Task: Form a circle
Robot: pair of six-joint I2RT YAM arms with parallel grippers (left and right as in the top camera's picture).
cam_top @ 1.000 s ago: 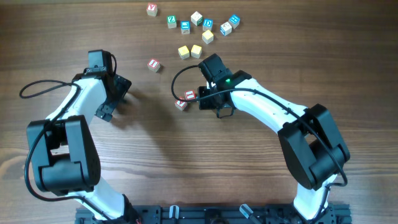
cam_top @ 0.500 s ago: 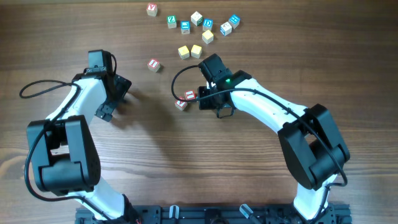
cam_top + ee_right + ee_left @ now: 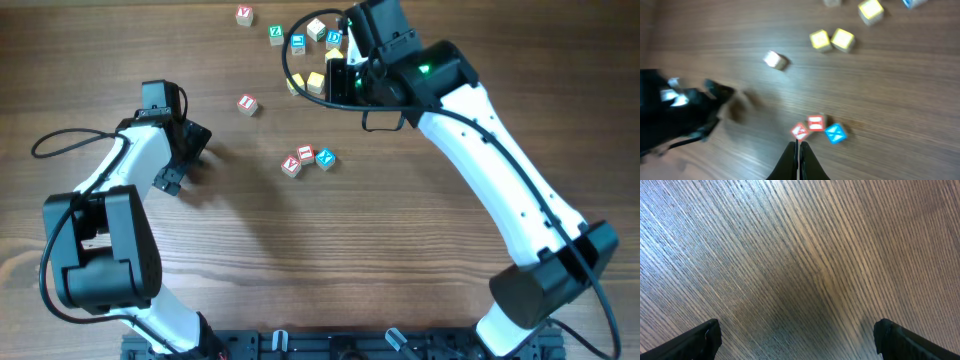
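Three tiny wooden cubes touch in a short arc at the table's middle: a red-lettered cube, a second red-lettered cube and a blue-lettered cube. My right gripper is shut and empty. It hangs high at the back by two yellow cubes. A lone red-lettered cube lies apart to the left. At the left, my left gripper stands open over bare wood.
Loose green-, blue- and red-lettered cubes lie scattered along the back edge, partly under my right arm. Another red-lettered cube sits at the far back left. A black cable loops by the left arm.
My right arm has risen and swung from the middle cluster to the back by the yellow cubes. A blue-lettered cube now shows beside the two red ones. The left arm is still.
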